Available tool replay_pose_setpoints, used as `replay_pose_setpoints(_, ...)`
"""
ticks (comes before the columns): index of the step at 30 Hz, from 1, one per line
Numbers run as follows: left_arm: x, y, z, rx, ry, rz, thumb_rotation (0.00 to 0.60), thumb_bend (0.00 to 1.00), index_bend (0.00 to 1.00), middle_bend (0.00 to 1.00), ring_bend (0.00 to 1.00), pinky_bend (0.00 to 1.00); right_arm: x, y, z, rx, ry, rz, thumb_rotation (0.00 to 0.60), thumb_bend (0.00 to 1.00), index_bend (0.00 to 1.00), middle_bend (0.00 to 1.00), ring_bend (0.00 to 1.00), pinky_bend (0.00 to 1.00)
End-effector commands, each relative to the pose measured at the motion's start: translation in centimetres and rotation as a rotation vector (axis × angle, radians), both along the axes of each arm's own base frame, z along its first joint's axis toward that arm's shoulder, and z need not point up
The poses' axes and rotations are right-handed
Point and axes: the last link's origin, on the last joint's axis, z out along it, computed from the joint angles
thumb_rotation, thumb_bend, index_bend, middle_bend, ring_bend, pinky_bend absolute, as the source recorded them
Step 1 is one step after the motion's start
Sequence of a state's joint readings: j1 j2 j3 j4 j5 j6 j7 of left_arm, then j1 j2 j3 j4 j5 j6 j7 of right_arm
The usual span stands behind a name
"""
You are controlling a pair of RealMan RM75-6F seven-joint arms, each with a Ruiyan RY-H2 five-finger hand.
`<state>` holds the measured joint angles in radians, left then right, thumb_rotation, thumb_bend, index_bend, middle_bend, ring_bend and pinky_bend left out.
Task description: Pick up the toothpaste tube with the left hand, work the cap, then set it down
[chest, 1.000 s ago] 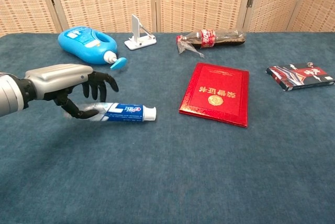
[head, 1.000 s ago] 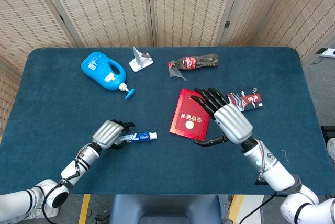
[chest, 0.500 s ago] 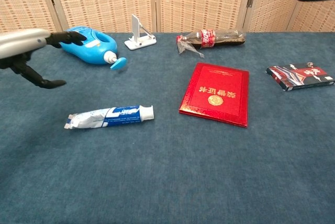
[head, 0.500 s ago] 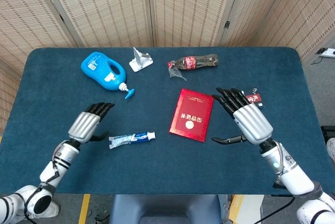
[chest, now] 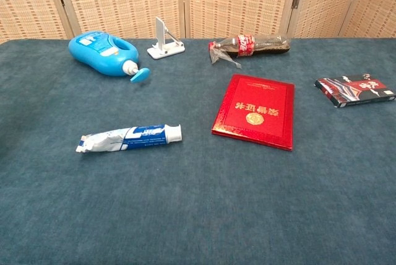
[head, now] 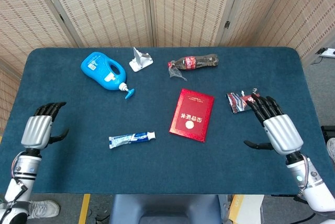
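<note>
Both hands have drawn back to the tabletop (head: pixel 157 182) edges. Left hand (head: pixel 37 130) hovers released, fingers spread; toothpaste tube (head: pixel 132 138) lies flat left of the red booklet (head: pixel 191 114); right hand (head: pixel 280 130) hangs released too.

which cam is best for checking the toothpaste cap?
Chest view: the tube lies close and large, its white cap clear at the right end. Head view shows the whole tube too, but small, and the cap is only a tiny white tip.
</note>
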<state>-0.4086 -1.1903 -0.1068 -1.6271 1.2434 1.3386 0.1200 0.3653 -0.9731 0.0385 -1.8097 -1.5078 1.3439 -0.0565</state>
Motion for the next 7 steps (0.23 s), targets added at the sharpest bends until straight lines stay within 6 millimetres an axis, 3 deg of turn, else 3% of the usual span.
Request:
replay_pose_setpoints(1,-1.0,-2.0,0.9,0.027,0.017,0.014,0.600,0.35,0.19,0.24,0.19,0.21,-1.8,1.5,-0.2,-0.012,-0.012,-0.032,0.469,0.00,0.00,0.00,0.00,0.00)
replay_pose_setpoints(7,-1.7,-5.0,1.5,0.053,0.023,0.033,0.600,0.35,0.21,0.26,0.20,0.21,-4.0,3.9,-0.5,-0.034,-0.038,-0.082,0.470,0.00,0.00,0.00,0.00,0.00)
